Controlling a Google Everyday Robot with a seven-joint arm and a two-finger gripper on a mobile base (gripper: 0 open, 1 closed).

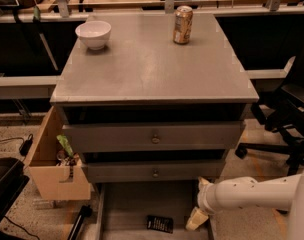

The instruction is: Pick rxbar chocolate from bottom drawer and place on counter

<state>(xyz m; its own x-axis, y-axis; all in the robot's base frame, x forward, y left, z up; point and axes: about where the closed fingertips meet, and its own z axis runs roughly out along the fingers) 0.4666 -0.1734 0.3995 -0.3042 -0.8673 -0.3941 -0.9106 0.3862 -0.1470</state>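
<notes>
Step in hand: reach for the bar; not yet grasped.

Near: bar (pixel 159 223) lies flat on the drawer (pixel 124 204) floor, at the near edge, a little right of centre. Its long side runs left-right, slightly skewed. Tool (pixel 195 219) hangs low over the drawer's right side, just right of the bar and apparently not touching it. Arm (pixel 252 194) comes in from the right. Tool state, apart or together: apart.

Judgement, how to do it well:
- Shift the tool left until it is centred over the bar.
- Turn the wrist so the tool closes across the bar's short width.
- Come straight down. The bar is thin, so the tool likely has to reach right to the floor; a shallow grip could slip off the wrapper.
- Mind the right drawer wall.
- Lift towards the near side first, then up, to clear the shut drawer front (pixel 155 172) just beyond.

Far: desk (pixel 152 69) carries a bowl (pixel 93 34) far left and a can (pixel 182 24) far, right of centre. Best set-down spot looks to be the desk's near half, well apart from both.
</notes>
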